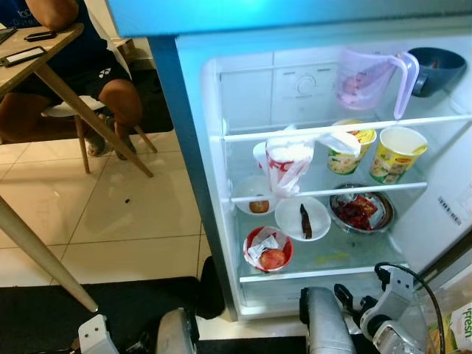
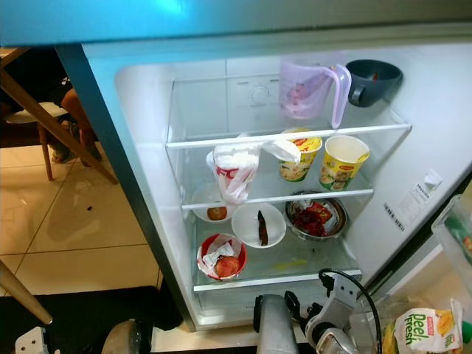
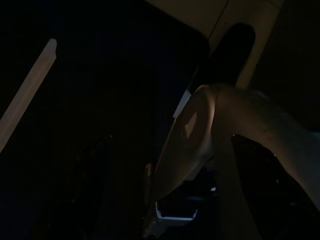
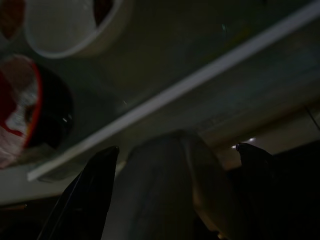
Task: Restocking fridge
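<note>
The fridge (image 1: 206,184) stands open before me. On its top shelf are a clear jug (image 1: 366,77) and a dark bowl (image 1: 436,68). The middle shelf holds a knotted white bag (image 1: 289,164) and two yellow noodle cups (image 1: 397,153). Lower down are a white plate (image 1: 305,218), a steel bowl of red food (image 1: 361,210), a small dish (image 1: 257,196) and a red bowl (image 1: 268,249). My right gripper (image 4: 175,150) is low in front of the bottom shelf, its fingers (image 4: 95,190) open with nothing between them. My left arm (image 1: 96,335) hangs low.
A packet marked "Fresh" (image 2: 426,330) lies at the lower right beside the fridge. A person (image 1: 81,51) sits on a chair at a wooden table (image 1: 44,63) at the upper left. A black mat (image 1: 88,310) covers the floor in front of the fridge.
</note>
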Motion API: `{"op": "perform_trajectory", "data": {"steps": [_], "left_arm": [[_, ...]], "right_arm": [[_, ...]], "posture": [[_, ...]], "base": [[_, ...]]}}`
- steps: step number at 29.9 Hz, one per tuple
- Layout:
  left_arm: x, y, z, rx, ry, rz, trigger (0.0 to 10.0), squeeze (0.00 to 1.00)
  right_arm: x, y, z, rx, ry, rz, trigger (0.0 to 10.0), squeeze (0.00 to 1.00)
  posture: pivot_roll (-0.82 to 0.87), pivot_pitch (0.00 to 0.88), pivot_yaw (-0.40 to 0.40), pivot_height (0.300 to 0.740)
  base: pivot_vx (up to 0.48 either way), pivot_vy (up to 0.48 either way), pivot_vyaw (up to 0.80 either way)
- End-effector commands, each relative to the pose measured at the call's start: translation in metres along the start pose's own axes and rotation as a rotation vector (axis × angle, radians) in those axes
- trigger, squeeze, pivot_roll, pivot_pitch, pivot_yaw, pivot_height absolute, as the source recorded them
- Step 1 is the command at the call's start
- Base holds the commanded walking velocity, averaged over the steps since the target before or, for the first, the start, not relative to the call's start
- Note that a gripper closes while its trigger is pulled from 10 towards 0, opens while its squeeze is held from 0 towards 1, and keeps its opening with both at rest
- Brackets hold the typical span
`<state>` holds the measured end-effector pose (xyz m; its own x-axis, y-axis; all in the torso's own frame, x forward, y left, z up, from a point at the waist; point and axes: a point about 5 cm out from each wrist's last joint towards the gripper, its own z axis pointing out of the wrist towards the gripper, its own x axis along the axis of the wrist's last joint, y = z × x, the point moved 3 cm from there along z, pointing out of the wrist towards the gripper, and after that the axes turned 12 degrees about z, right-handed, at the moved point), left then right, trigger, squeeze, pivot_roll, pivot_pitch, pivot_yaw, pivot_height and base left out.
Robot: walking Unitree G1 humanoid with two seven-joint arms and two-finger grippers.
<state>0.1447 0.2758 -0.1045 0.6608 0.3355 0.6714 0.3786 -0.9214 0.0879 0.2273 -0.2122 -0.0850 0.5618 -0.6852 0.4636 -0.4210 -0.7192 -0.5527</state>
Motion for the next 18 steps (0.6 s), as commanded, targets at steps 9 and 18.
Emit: {"op": "perform_trajectory", "data": {"steps": [9, 18], "left_arm": [[0.032, 0.0, 0.008, -0.003, 0.095, -0.01, 10.0, 0.0], [0.052, 0.002, 0.011, -0.016, 0.151, 0.008, 10.0, 0.0]], "right_arm": [[0.015, -0.021, 0.005, 0.093, 0.04, -0.024, 10.0, 0.0], [0.018, -0.027, 0.008, 0.097, 0.028, -0.056, 10.0, 0.0]], "posture": [[-0.03, 0.0, 0.019, 0.619], [-0.03, 0.0, 0.019, 0.629]], "base": [[0.0, 0.0, 0.0], [0.0, 0.0, 0.0]]}}
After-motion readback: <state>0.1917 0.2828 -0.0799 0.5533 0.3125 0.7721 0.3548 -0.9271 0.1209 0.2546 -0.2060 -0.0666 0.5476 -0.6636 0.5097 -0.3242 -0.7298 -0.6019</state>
